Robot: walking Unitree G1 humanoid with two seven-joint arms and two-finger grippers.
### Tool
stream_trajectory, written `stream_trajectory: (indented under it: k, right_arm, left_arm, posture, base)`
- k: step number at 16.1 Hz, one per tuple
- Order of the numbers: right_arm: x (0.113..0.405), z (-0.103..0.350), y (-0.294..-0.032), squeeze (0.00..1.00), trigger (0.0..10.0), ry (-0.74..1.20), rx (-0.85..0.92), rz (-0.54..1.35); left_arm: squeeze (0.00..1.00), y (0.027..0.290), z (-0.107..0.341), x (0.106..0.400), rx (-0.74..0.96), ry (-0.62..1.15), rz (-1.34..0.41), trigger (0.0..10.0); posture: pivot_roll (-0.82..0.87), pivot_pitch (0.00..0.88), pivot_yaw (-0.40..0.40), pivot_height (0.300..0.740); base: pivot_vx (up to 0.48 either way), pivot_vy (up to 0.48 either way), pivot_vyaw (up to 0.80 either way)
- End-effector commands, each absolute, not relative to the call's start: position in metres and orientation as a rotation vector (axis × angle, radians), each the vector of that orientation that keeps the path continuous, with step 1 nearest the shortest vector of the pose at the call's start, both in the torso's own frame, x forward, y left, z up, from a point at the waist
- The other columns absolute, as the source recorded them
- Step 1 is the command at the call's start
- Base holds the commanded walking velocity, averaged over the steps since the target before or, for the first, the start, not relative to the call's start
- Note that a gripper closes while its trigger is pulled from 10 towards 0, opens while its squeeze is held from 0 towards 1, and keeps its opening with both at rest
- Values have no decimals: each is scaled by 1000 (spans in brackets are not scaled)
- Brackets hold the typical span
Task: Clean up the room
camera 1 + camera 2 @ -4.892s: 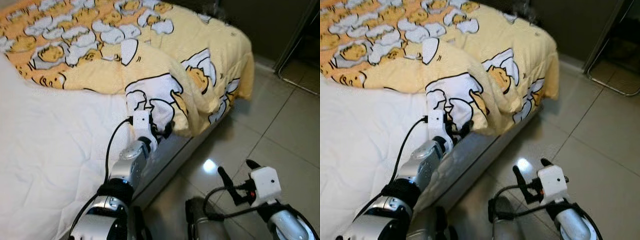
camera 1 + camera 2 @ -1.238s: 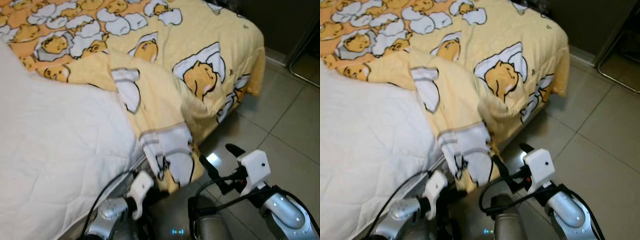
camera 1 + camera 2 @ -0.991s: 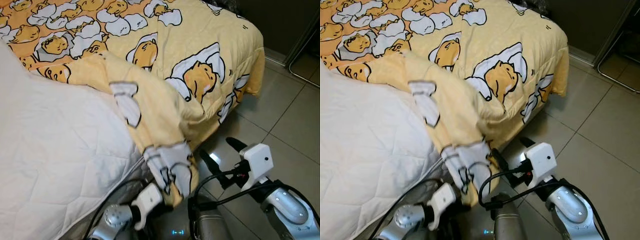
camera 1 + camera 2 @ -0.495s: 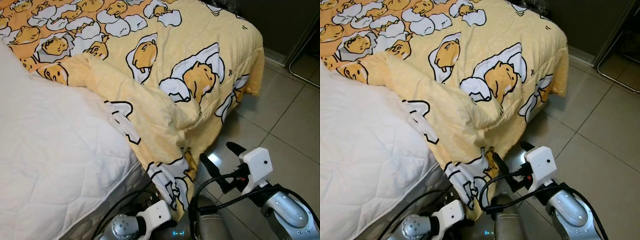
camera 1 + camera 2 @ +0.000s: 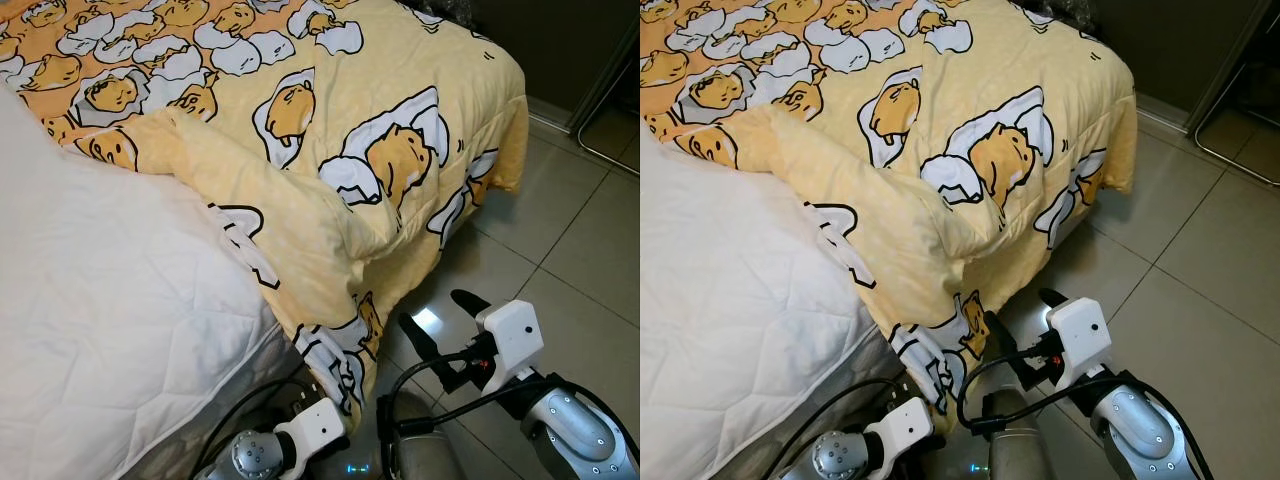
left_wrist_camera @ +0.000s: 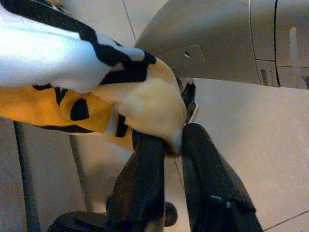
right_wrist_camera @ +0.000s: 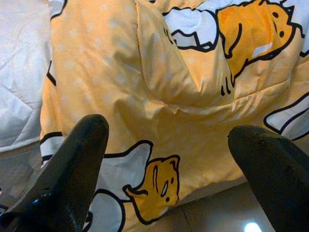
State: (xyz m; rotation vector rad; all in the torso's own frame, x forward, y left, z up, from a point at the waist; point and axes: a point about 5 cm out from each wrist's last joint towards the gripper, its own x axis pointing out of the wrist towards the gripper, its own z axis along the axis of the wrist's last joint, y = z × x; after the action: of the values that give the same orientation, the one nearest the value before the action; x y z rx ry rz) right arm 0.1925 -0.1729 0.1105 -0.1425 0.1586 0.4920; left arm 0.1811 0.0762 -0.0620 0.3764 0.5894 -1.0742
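A yellow cartoon-print blanket (image 5: 380,110) is spread over part of the bed (image 5: 100,330); white mattress remains uncovered. Its hanging corner is pinched by the left tool (image 6: 170,145). The right tool (image 5: 440,322) is held apart above the floor.

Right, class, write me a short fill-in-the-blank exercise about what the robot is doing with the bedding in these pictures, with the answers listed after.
1. The left gripper is shut on a corner of the yellow ____.
2. The right gripper hangs over the tiled floor with its fingers ____.
3. The uncovered part of the mattress is ____ in colour.

Missing words: blanket; open; white
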Motion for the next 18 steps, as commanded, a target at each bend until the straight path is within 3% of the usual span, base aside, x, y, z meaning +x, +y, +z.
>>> stream_trajectory:
  k: [1,6,7,8,15,18]
  right_arm:
    - [190,109,-170,0,10000,169,-140,502]
    - [190,108,-170,0,10000,172,-142,504]
    - [190,108,-170,0,10000,173,-142,505]
    - [190,107,-170,0,10000,174,-144,505]
    - [194,104,-173,0,10000,171,-150,498]
    - [194,101,-175,0,10000,174,-155,489]
  left_arm:
    - [1000,81,-67,176,381,624,-1067,10000]
    - [1000,80,-66,178,381,624,-1043,10000]
    - [949,80,-66,179,379,627,-1035,10000]
    - [0,79,-66,179,369,631,-1034,10000]
    - [0,79,-58,192,326,550,-929,10000]
    - [0,118,-31,228,206,371,-599,10000]
  posture:
    - [-373,171,115,658]
    - [-371,167,115,658]
    - [-371,167,115,658]
    - [-374,163,117,658]
    - [-374,106,126,658]
    - [-365,89,137,658]
  base:
    - [0,0,0]
    - [0,0,0]
    - [0,0,0]
    - [0,0,0]
    - [0,0,0]
    - [0,0,0]
